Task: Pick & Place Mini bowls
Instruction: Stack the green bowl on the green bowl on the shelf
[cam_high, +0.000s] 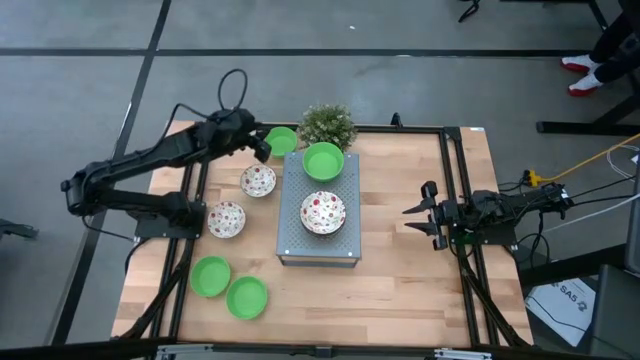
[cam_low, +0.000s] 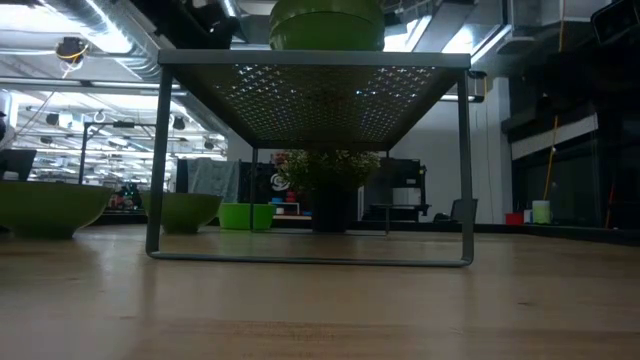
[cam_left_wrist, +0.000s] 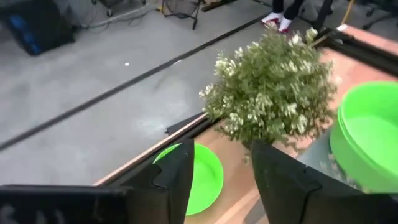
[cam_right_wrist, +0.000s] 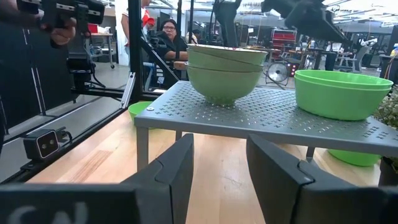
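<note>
Left hand (cam_high: 262, 148) hovered at the far-left of the counter (cam_high: 400, 250), fingers apart w/ nothing between them, just beside a plain green bowl (cam_high: 281, 139) next to the potted plant (cam_high: 327, 124). In the left wrist view that bowl (cam_left_wrist: 200, 177) lay under and between the finger tips, plant (cam_left_wrist: 273, 93) right behind it. Right hand (cam_high: 428, 212) waited well to the right of the grey perforated stand (cam_high: 290, 245), fingers also apart, empty.

Bowls were spread out: on the stand, a green stack (cam_high: 323, 160) at the far end and a speckled white bowl (cam_high: 323, 212) nearer. Two speckled bowls (cam_high: 258, 181) and (cam_high: 226, 219) sat on the counter left of the stand; two more green ones (cam_high: 210, 276), (cam_high: 247, 297) at near-left.

Handling, my guess: bowls look like thin rigid plastic or melamine, so light, stiff, smooth and prob. a bit slippery. Not obviously fragile, but can't tell material for sure. Round sloped walls mean a squeeze across the outside would likely pop the bowl out. Better bet: pinch the rim, one finger inside, one outside, coming down from above. Nested bowls may stick together and lift as a pair. Far green bowl sits close to the plant, so the rim side away from the foliage looks like the cleaner place to take hold.
</note>
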